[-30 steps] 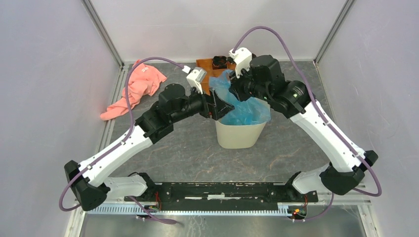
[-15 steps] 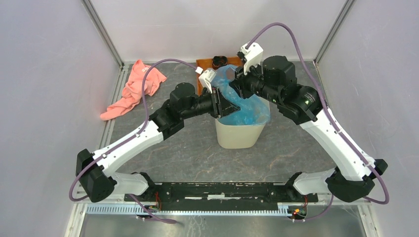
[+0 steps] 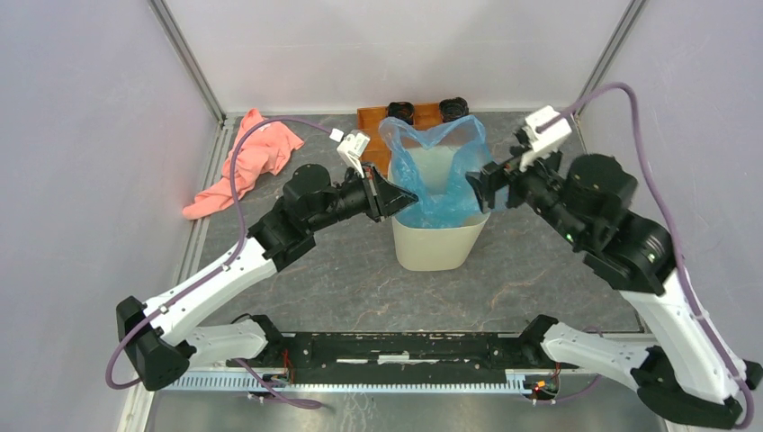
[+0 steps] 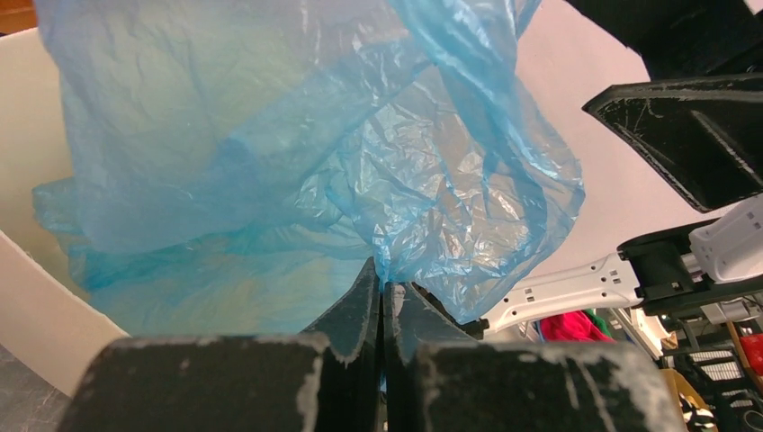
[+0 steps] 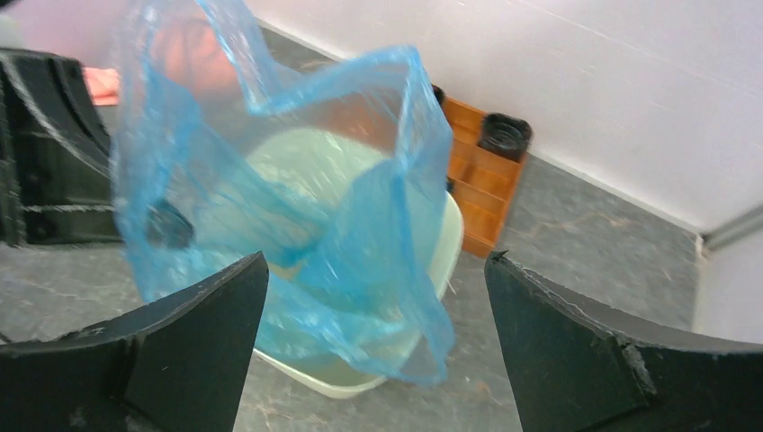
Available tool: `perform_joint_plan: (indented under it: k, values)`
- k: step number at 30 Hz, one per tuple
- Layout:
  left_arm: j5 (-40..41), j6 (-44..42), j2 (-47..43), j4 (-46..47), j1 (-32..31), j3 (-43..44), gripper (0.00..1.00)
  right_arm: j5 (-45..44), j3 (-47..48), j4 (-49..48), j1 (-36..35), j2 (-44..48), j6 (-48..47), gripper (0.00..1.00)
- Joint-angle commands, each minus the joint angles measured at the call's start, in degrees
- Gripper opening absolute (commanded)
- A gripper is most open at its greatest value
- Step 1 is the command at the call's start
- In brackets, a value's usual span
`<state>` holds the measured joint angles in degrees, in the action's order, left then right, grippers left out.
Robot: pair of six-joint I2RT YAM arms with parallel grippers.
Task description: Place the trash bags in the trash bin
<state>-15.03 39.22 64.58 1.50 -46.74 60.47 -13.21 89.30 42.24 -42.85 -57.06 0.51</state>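
The light-blue trash bag (image 3: 438, 166) stands up out of the beige trash bin (image 3: 438, 245), its mouth spread open and its lower part inside. My left gripper (image 3: 405, 198) is at the bin's left rim, shut on the bag's edge. In the left wrist view its fingertips (image 4: 382, 286) pinch the film (image 4: 297, 135) above the bin wall (image 4: 22, 297). My right gripper (image 3: 475, 183) hangs open just right of the bin. In the right wrist view it (image 5: 375, 263) frames the bag (image 5: 297, 193) and bin rim (image 5: 454, 236) without touching them.
A salmon-pink cloth (image 3: 247, 162) lies at the back left by the frame post. An orange-brown tray (image 3: 372, 121) with two black cups (image 3: 400, 112) stands right behind the bin, also visible in the right wrist view as the tray (image 5: 481, 175).
My left gripper has shut on the bag's left edge. My right gripper let go of the bag, opened wide and drew back to the right. The bag now stands open over the bin.
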Motion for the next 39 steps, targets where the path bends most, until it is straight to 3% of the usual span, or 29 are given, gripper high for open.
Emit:
perform_joint_plan:
  k: [1,7,13,17,23,26,28,36,38,39]
  values:
    - [1.45,-0.54,-1.86,2.48,-0.02,-0.92,0.02,-7.44,-5.74,2.98,0.16,4.17,-0.82,0.98]
    - [0.89,-0.30,-2.64,2.30,-0.02,-1.73,0.02,-11.38,-9.59,1.28,0.15,7.26,2.62,0.98]
    - [1.93,0.57,-5.18,2.33,-0.02,-3.30,0.02,-18.97,-28.16,-13.82,0.15,14.11,2.88,0.98]
    - [1.47,1.37,-5.60,3.15,-0.02,-4.17,0.02,-23.33,-37.63,-25.46,0.18,15.80,0.60,0.87]
    - [1.32,1.43,-6.31,1.98,-0.02,-4.54,0.02,-23.83,-35.60,-30.47,0.15,14.33,-2.18,0.82]
    - [1.62,1.39,-7.11,1.40,-0.02,-4.79,0.02,-22.07,-33.35,-28.25,0.16,13.81,-2.05,0.93]
    - [1.59,1.46,-7.51,1.32,-0.02,-4.98,0.02,-22.79,-34.17,-28.93,0.21,13.82,-2.66,0.94]
    - [1.34,1.94,-8.81,-0.21,-0.02,-6.49,0.03,-21.99,-38.81,-40.42,0.96,10.08,-7.19,0.60]
    - [2.53,1.91,-9.47,-3.11,-0.02,-6.38,0.07,-19.99,-37.37,-40.47,0.96,8.98,-7.95,0.39]
    - [3.34,1.99,-9.92,-4.93,-0.06,-6.15,0.11,-18.73,-36.03,-38.88,1.00,8.61,-7.99,0.24]
